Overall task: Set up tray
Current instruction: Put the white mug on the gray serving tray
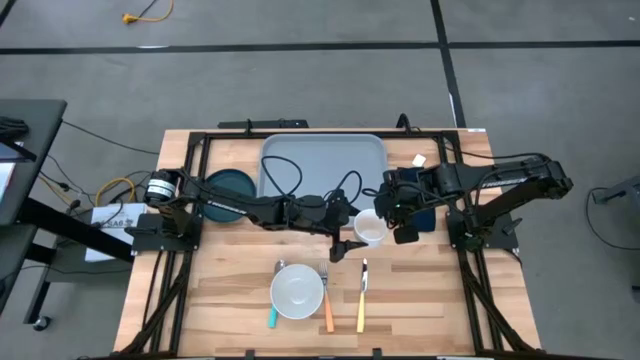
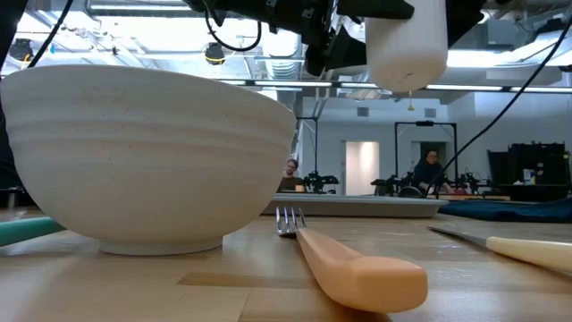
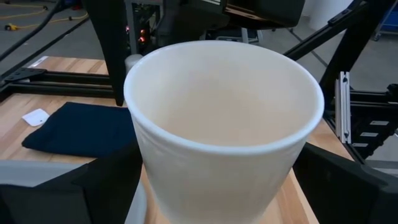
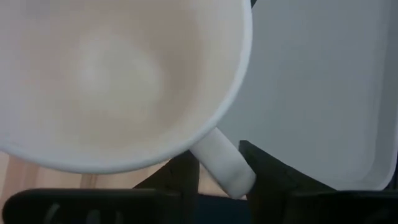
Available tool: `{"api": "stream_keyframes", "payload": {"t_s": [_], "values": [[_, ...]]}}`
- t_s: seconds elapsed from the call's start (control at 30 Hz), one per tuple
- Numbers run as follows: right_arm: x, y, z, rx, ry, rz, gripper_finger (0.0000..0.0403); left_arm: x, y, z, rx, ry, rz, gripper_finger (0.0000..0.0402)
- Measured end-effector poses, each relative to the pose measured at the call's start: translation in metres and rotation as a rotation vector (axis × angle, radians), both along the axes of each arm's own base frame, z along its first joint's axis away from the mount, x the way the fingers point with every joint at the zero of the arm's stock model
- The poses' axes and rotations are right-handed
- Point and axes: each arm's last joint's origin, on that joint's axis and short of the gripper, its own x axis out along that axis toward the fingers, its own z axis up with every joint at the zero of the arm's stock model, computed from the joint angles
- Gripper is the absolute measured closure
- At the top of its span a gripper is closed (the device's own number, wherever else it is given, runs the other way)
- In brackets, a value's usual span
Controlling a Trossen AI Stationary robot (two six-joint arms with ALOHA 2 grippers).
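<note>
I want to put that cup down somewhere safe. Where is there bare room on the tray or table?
The tray is mostly bare, though cables and the left arm cross its near half. Wood left of the bowl and right of the knife is free. It is crowded where both claws meet at the cup, and along the bowl and cutlery row.

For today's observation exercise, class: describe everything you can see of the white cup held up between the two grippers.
The white cup looks like smooth glazed ceramic, empty, upright, wider at the rim, with one small handle. It hangs above the table near the tray. The left gripper's fingers flank its body; the right gripper's fingers straddle the handle, loosely.
</note>
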Motion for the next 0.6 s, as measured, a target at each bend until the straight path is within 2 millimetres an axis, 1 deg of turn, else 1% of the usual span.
{"api": "stream_keyframes", "payload": {"t_s": [0.33, 0.47, 0.6], "values": [[-0.0023, 0.0001, -0.0009, 0.001, 0.025, -0.001, 0.0221, -0.0001, 0.0003, -0.0005, 0.001, 0.005, 0.004, 0.0031], [-0.0048, -0.0002, -0.0016, -0.002, 0.05, 0.001, 0.0203, -0.0002, 0.0003, -0.0007, 0.001, 0.007, 0.004, 0.0031], [-0.0071, -0.0005, -0.0016, -0.005, 0.071, 0.001, 0.0194, -0.0002, 0.0002, -0.0007, 0.0, 0.008, 0.003, 0.0031]]}}
